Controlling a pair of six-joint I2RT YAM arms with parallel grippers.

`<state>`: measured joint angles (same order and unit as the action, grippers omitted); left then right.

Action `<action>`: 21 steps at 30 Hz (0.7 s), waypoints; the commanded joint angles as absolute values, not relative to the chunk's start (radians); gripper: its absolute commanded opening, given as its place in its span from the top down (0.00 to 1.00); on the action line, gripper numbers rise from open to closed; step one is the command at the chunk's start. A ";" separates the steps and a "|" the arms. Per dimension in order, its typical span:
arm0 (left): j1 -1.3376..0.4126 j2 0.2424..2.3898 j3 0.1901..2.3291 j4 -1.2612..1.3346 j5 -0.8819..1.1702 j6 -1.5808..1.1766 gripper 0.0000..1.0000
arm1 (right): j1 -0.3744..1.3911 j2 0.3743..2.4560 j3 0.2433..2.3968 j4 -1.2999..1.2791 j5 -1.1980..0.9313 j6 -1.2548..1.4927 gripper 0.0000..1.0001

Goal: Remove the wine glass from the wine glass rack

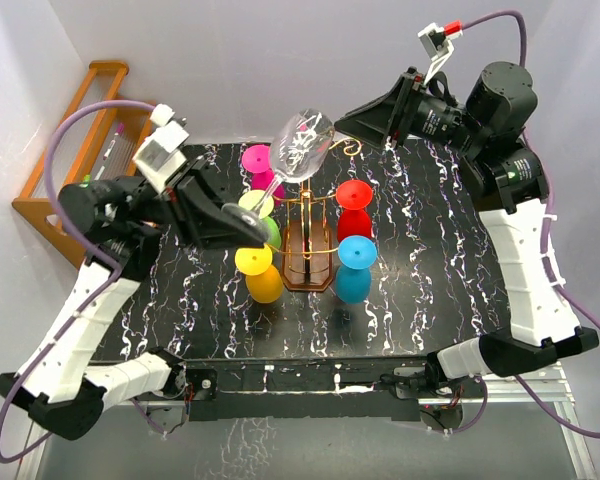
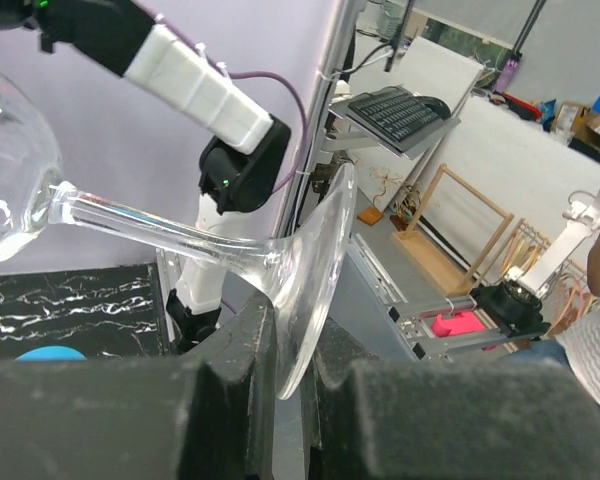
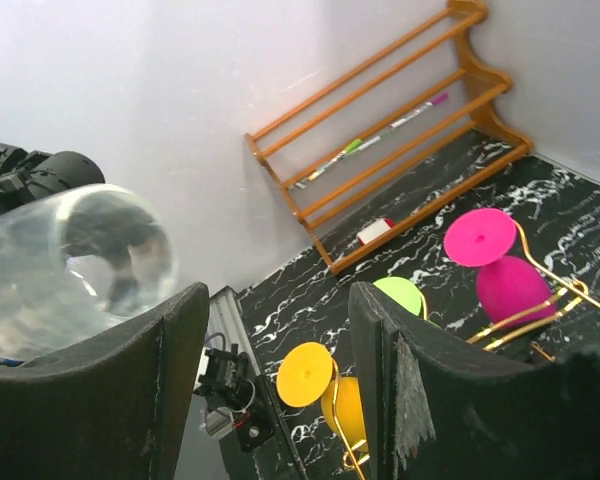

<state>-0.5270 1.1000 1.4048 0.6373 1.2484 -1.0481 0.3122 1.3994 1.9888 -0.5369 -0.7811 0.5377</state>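
A clear wine glass (image 1: 302, 145) is tilted in the air above the wine glass rack (image 1: 308, 262), a dark oval wooden base with gold wire arms. My left gripper (image 1: 236, 224) is shut on the glass's foot. In the left wrist view the foot (image 2: 320, 262) is pinched between the pads of the left gripper (image 2: 292, 370). My right gripper (image 1: 346, 122) is open and empty, just right of the bowl. In the right wrist view the bowl (image 3: 70, 262) shows left of the right gripper (image 3: 280, 300).
Coloured glasses hang on the rack: pink (image 1: 263, 160), green (image 1: 268, 228), yellow (image 1: 262, 272), red (image 1: 355, 200), blue (image 1: 354, 270). An orange-brown wooden shelf (image 1: 80, 150) stands at the table's far left edge; it also shows in the right wrist view (image 3: 400, 140).
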 commanded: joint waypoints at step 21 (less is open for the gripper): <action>-0.533 0.995 1.341 0.753 1.252 -1.100 1.00 | 0.311 1.325 1.782 0.108 -1.121 0.873 0.40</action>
<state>-0.5331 1.0252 1.3407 0.6952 1.2827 -1.1084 0.3077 1.3643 1.7741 0.0380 -1.1061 0.8658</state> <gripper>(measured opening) 0.067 0.594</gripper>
